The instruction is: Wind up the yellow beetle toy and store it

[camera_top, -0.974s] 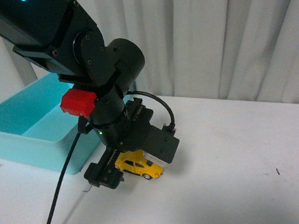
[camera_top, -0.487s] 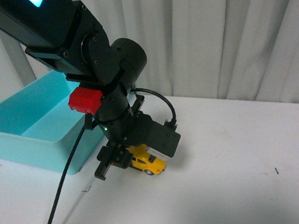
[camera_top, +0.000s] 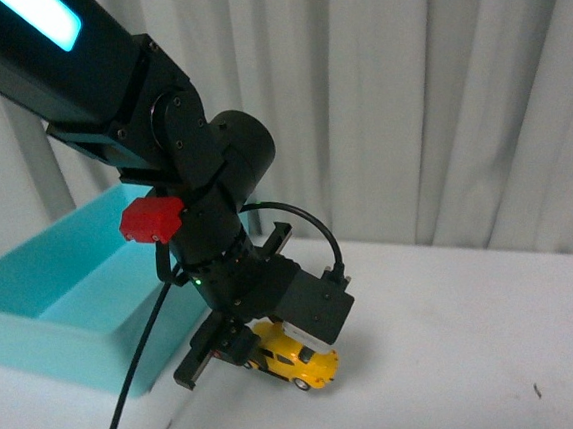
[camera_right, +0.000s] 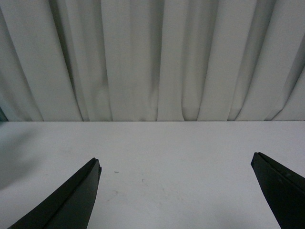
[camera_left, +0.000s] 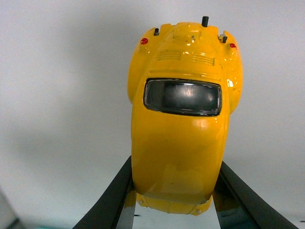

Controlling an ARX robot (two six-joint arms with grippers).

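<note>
1. The yellow beetle toy (camera_left: 183,143) was clamped by its sides between the two dark fingers (camera_left: 114,195) of the left gripper (camera_left: 175,195). Its rear window and red tail lights pointed away from the wrist.
2. In the front view the toy (camera_top: 301,358) sat low at the white table (camera_top: 458,340), towards its left side. Whether the wheels touched the surface could not be told.
3. The teal bin (camera_top: 46,336) stood just beside the arm, on the left part of the table, with nothing visible inside it.
4. The step looked like the winding pull, with stowing in the bin not yet done.
5. Doing it well would call for all four wheels pressed flat and a straight drag along the car's length. The squeeze should be firm enough that the rounded, glossy body could not slip.
6. After that, a clean lift would be needed before swinging left, so the wheels could not spend the spring on the table.
7. The right gripper (camera_right: 175,160) hung spread wide and empty over bare table, facing the curtain (camera_right: 152,57), well apart from the work.
</note>
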